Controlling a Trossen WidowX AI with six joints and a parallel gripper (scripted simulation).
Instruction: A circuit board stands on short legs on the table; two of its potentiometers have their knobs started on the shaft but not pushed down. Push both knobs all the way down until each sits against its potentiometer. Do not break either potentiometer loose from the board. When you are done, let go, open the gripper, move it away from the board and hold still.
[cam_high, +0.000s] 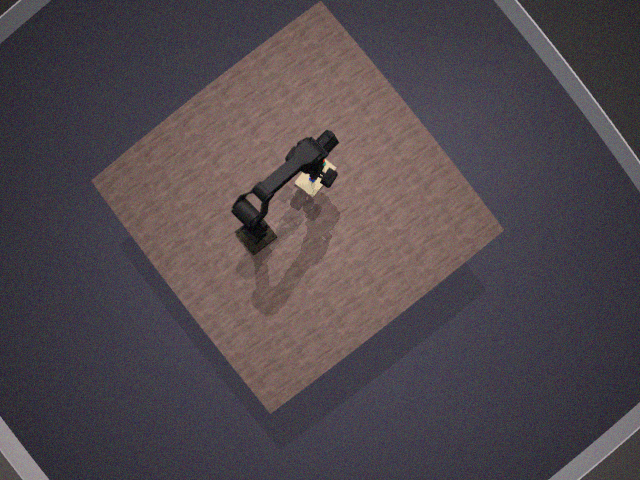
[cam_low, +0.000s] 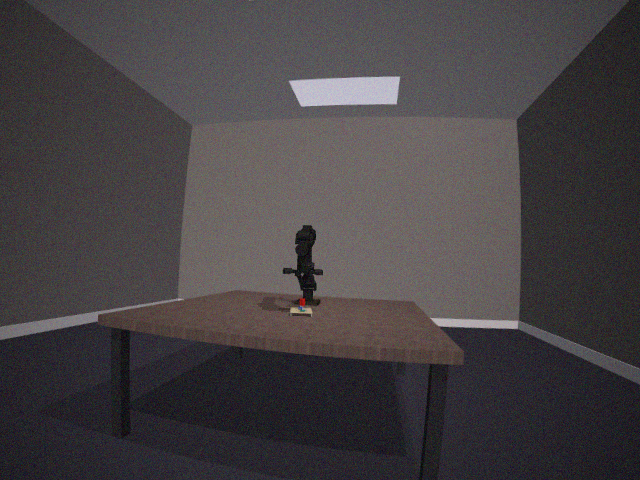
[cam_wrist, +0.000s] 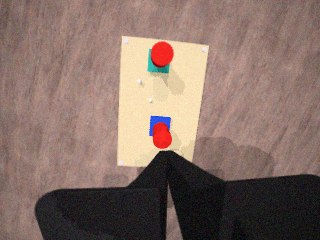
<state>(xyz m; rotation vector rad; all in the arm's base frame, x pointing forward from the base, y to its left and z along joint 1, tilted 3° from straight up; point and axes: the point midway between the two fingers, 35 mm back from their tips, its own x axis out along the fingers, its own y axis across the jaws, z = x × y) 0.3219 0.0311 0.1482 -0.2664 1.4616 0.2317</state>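
The cream circuit board (cam_high: 308, 187) (cam_low: 294, 312) (cam_wrist: 132, 110) lies below my gripper. In the wrist view a red knob (cam_wrist: 162, 54) stands above the teal potentiometer (cam_wrist: 152, 68) at the board's far end. A second red knob (cam_wrist: 162, 136) stands above the blue potentiometer (cam_wrist: 156, 121) nearer my fingers. How far each knob sits above its potentiometer is hard to tell from above. My gripper (cam_wrist: 165, 156) is shut with nothing between its fingertips. The tips show just below the nearer knob in the wrist view and hang above the board; the arm covers part of the board in the top view.
The wooden table (cam_high: 392, 170) (cam_low: 361, 325) bears the board and the arm's base (cam_high: 255, 238). Two small pale pins (cam_wrist: 139, 81) (cam_wrist: 150, 100) stand on the board between the potentiometers. Pale dots mark the board's corners.
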